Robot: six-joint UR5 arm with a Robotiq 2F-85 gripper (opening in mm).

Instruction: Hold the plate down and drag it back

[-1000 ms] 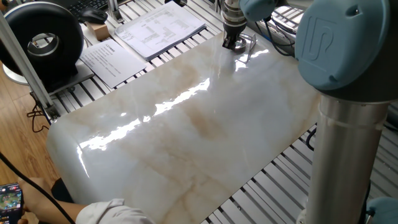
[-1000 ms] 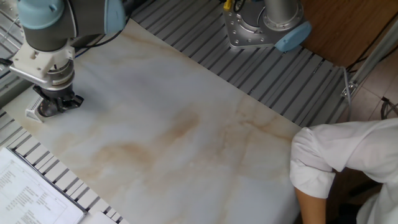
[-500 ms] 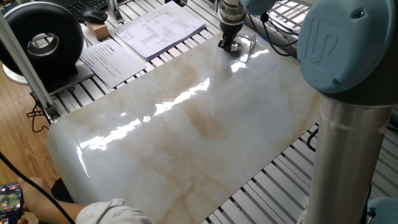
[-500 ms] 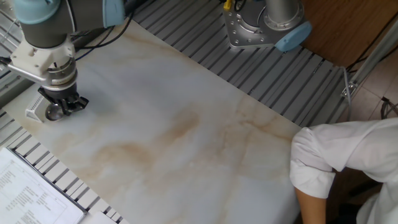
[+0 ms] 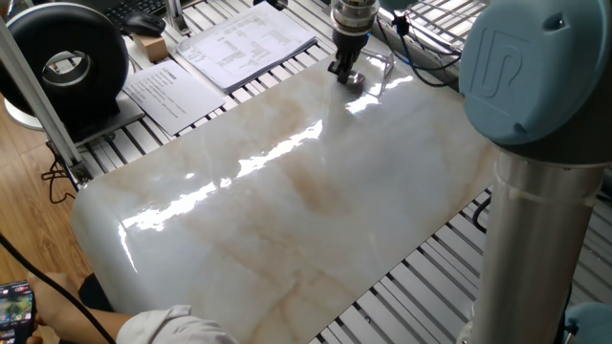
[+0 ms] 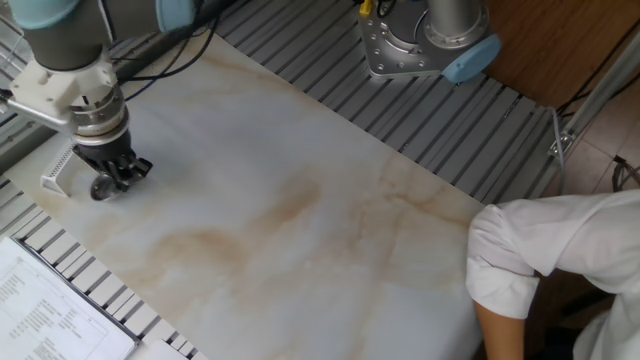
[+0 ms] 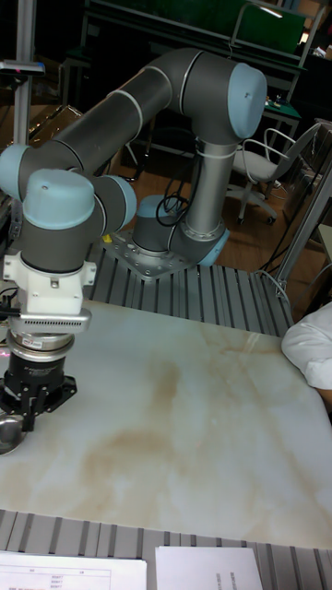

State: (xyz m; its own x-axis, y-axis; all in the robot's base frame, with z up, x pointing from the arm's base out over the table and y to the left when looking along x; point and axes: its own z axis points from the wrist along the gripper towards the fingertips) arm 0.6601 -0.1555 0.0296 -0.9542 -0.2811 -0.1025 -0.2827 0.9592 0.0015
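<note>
The plate (image 6: 99,188) is a small shiny silver dish on the marble tabletop (image 6: 300,200), near its corner. My gripper (image 6: 113,179) stands upright on the plate's edge, pressing down, with its dark fingers together. In the one fixed view, the gripper (image 5: 344,73) hides most of the plate (image 5: 352,80) at the far end of the slab. The tall fixed view shows the plate (image 7: 7,430) peeking out to the left of the gripper (image 7: 31,398).
A clear plastic stand (image 6: 56,174) sits at the table corner just behind the plate. Printed papers (image 5: 239,43) and a black round device (image 5: 67,62) lie off the slab. A person's white sleeve (image 6: 540,260) rests at the opposite edge. The arm's base (image 6: 425,40) is bolted beside the slab.
The gripper has slid away from the clear stand along the slab, and the plate has come with it, now showing more beside the fingers.
</note>
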